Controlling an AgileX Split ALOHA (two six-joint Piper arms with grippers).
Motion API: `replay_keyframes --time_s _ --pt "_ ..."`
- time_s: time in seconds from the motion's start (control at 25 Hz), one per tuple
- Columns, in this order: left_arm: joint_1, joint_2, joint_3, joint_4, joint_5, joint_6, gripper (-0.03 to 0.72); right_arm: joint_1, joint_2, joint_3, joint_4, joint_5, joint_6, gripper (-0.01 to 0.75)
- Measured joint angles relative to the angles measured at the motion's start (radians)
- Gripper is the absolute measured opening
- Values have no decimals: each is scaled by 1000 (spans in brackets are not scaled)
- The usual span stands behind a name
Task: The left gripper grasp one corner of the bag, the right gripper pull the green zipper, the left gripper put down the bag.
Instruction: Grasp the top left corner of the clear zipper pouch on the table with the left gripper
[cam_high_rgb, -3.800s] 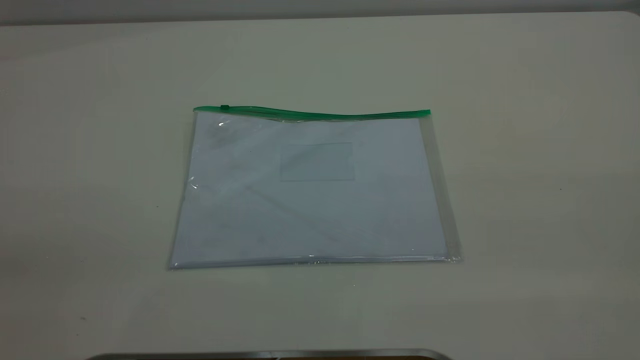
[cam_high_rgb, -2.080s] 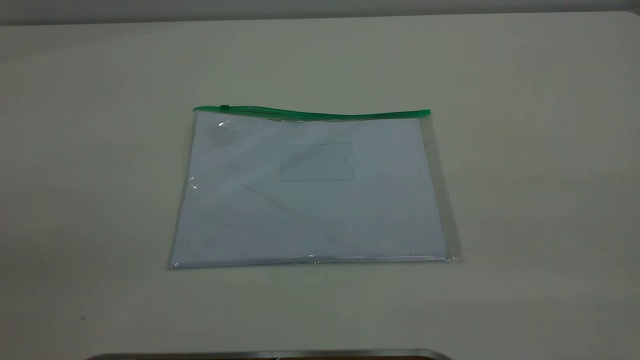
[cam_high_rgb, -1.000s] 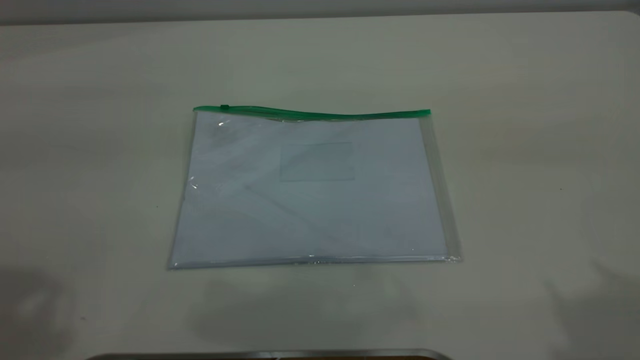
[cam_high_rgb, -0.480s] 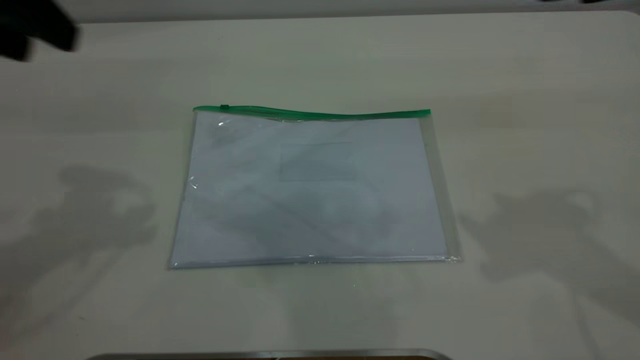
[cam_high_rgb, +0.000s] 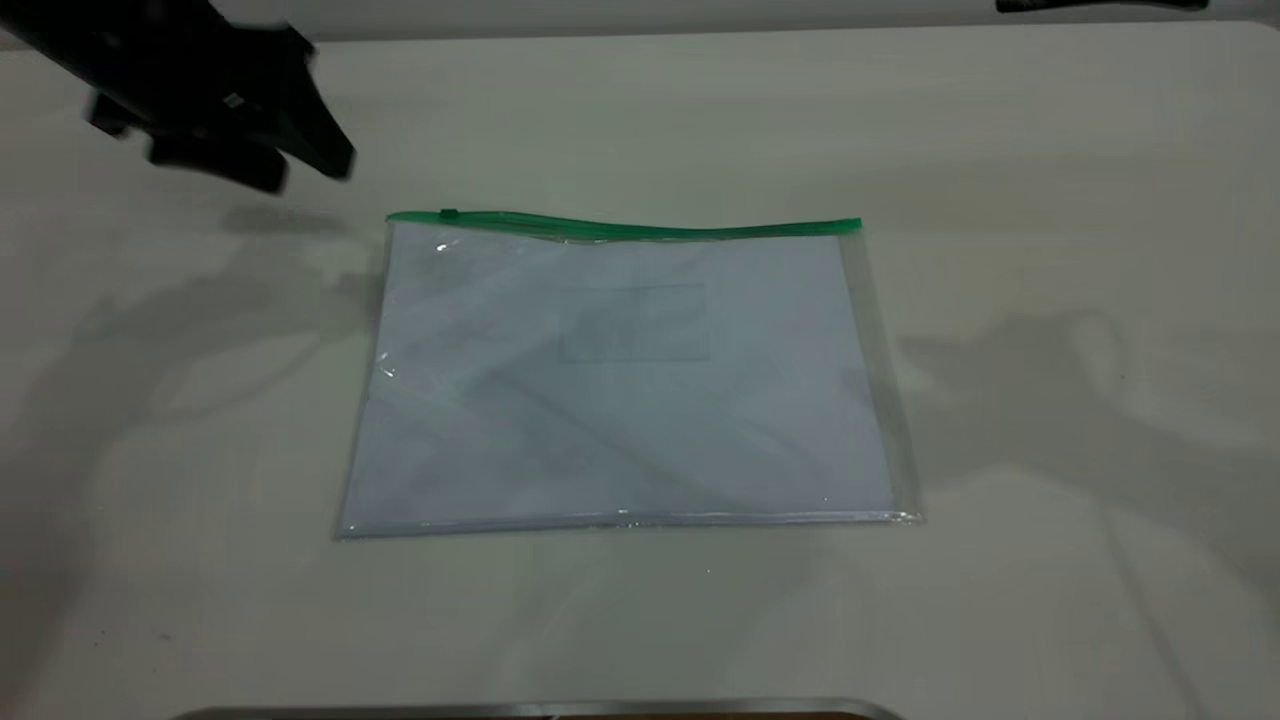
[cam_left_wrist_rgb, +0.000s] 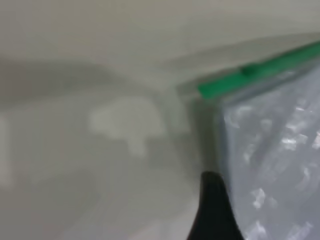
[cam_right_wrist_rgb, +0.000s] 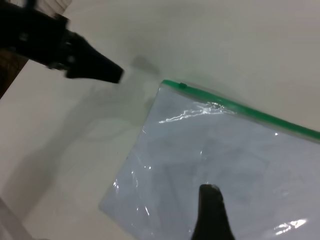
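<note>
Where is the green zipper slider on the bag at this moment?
In the exterior view the green zipper sits near the left end of the bag's far green edge. The left hand hovers just beyond that corner, apart from it.

My left pincer (cam_high_rgb: 300, 165): plain black. Bag (cam_high_rgb: 620, 400): clear plastic, white sheets inside, pale bluish cast, white glints. Top edge strip green; green zipper (cam_high_rgb: 449, 215) slightly darker green. Desk (cam_high_rgb: 1050, 200): plain off-white, grey shadows.
</note>
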Motion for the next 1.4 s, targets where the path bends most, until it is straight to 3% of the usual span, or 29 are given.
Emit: replay_keyframes --time_s 0.36,0.76,0.92,1.08,1.16,1.4 --pt "0 271 -255 -23 143 25 588 0 13 -28 18 5 -1 583" --pt "-32 328 -275 -163 196 177 576 0 13 -30 21 1 -1 582" --pt "-33 328 -275 -170 199 195 431 0 13 -30 21 1 -1 582" --pt "-28 325 -275 -170 222 211 164 1 13 -30 24 -1 -1 582" --pt "-28 315 -275 -169 241 244 68 13 17 -41 26 -10 -1 582" --pt "-28 262 -275 -169 310 399 53 64 123 -185 16 -36 -1 582"
